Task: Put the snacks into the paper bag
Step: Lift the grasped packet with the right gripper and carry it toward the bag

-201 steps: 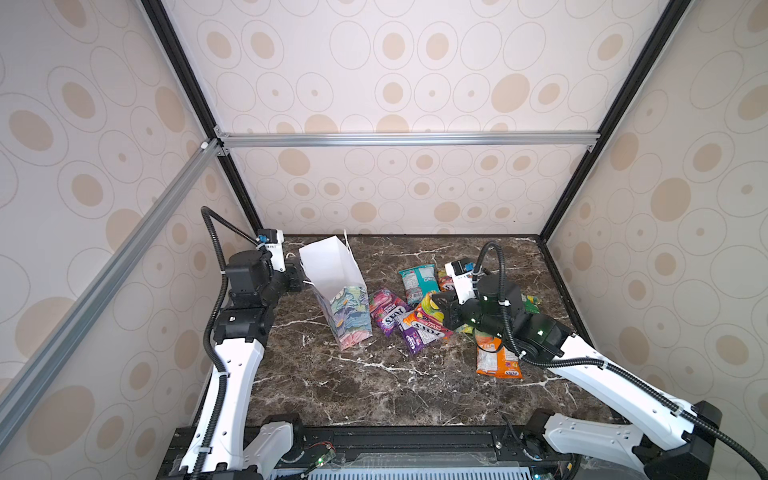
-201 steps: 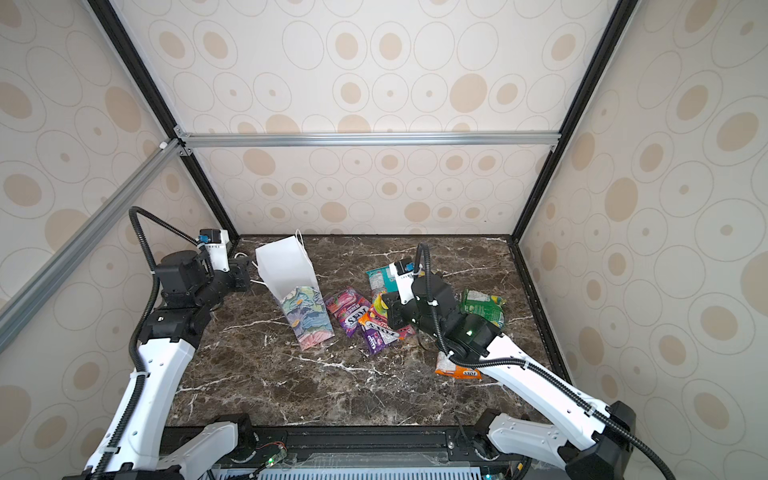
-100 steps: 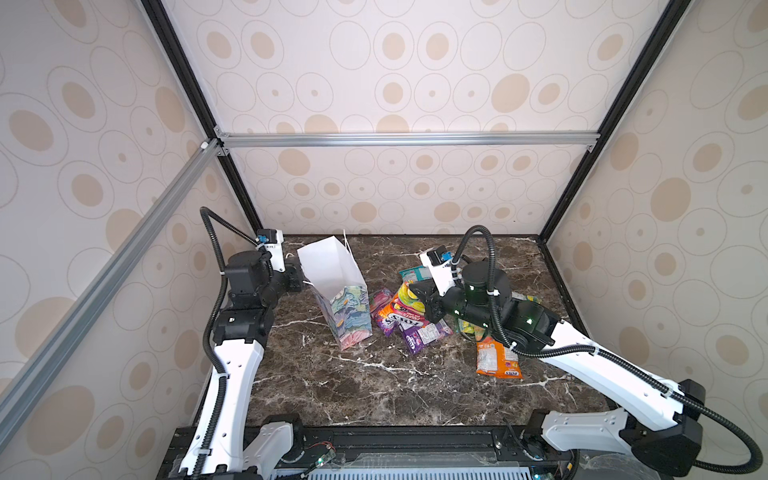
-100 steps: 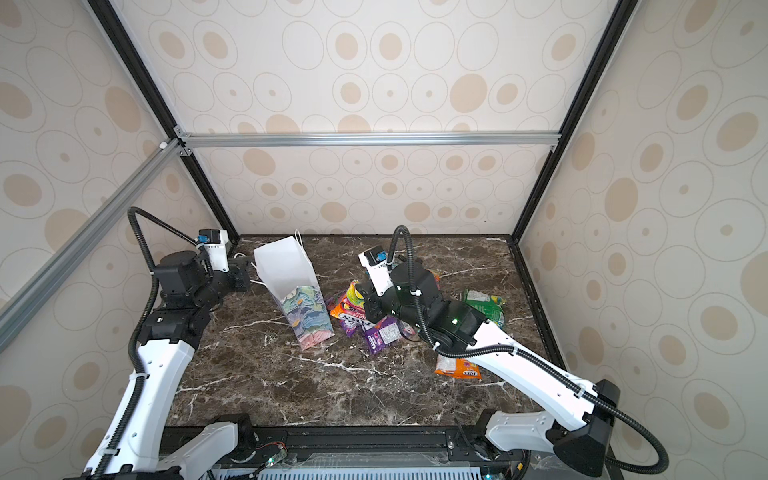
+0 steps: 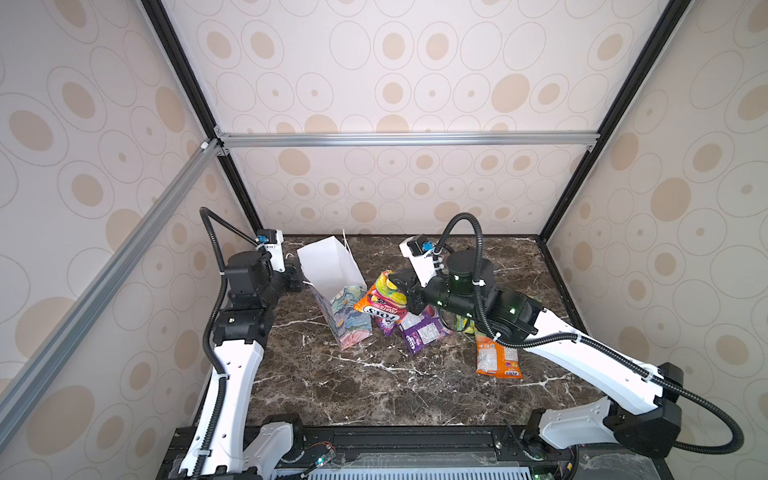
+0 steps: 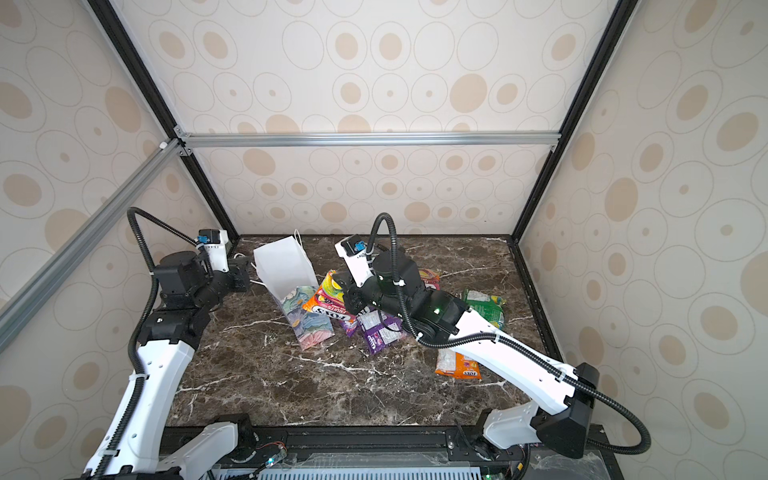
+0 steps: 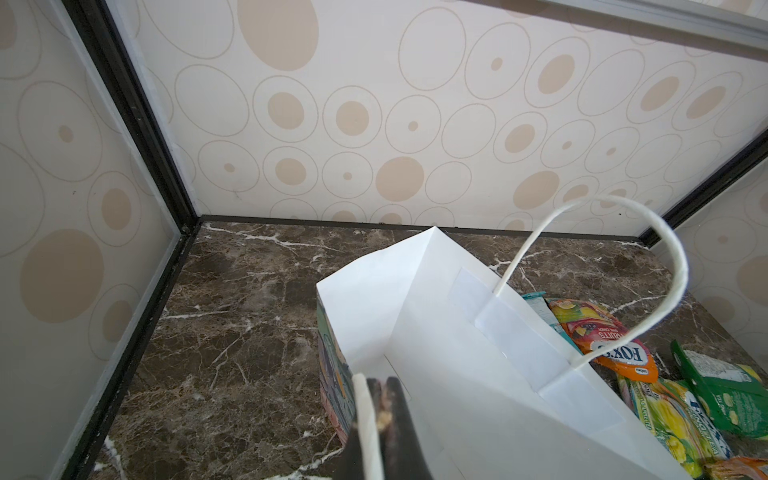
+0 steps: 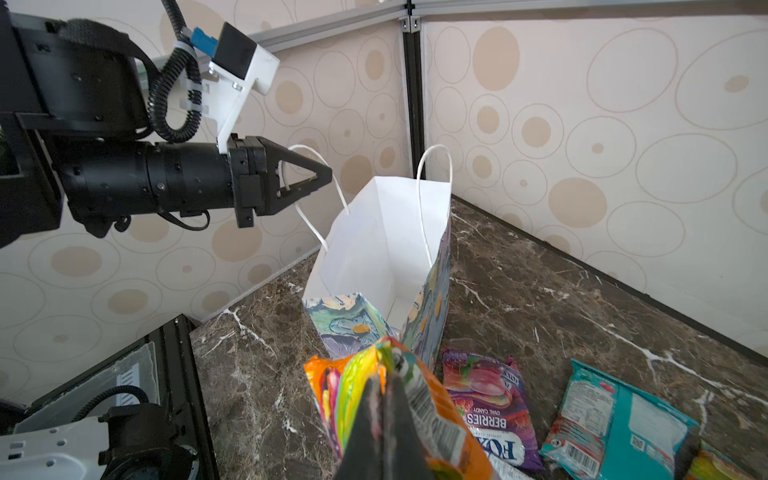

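Orange packet (image 5: 380, 302) gripped, just beside paper bag (image 5: 332, 270) edge.

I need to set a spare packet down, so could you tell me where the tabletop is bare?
Bare tabletop: the front strip between the paper bag, the orange packet and the front rail; also the back right corner. Crowded: right of the bag, around the purple packet.

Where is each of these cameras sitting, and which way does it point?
Top views: high at the front, looking down on the marble table; both arms show.
Left wrist: behind the left gripper, shut on a cord handle, looking into the paper bag.
Right wrist: behind the right gripper gripping an orange packet, facing the bag and left gripper.
All share the bag.
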